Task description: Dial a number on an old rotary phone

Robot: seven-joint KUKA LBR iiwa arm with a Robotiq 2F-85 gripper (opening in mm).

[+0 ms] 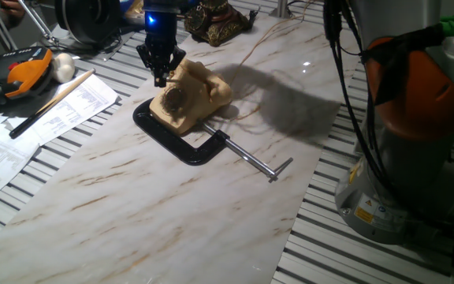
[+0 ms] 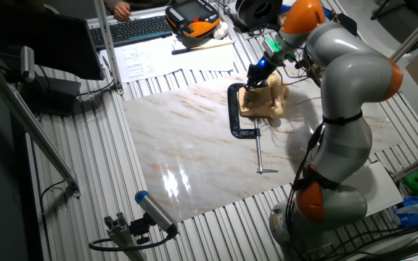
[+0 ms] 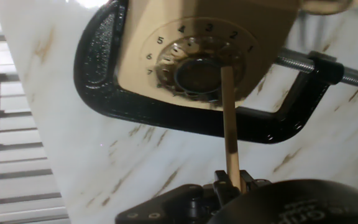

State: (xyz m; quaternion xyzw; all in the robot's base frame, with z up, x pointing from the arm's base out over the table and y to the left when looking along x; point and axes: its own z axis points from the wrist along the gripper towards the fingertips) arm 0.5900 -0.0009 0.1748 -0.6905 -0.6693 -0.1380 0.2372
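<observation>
The cream-beige rotary phone (image 1: 195,95) sits on the marble board, held in a black C-clamp (image 1: 181,143). It also shows in the other fixed view (image 2: 271,100). My gripper (image 1: 161,76) hangs just over the phone's dial side and is shut on a thin wooden stick (image 3: 229,124). In the hand view the stick runs up from the gripper (image 3: 232,180) to the round dial (image 3: 197,71). Its tip is at the dial's right part, below the numbers 2 and 3. The handset is mostly out of the hand view.
The clamp's steel screw rod (image 1: 254,160) sticks out to the right on the marble board (image 1: 172,213). Papers (image 1: 53,118), a long wooden rod (image 1: 53,101), a white ball (image 1: 62,68) and an orange pendant (image 1: 28,67) lie at left. The arm's base (image 1: 404,158) stands at right.
</observation>
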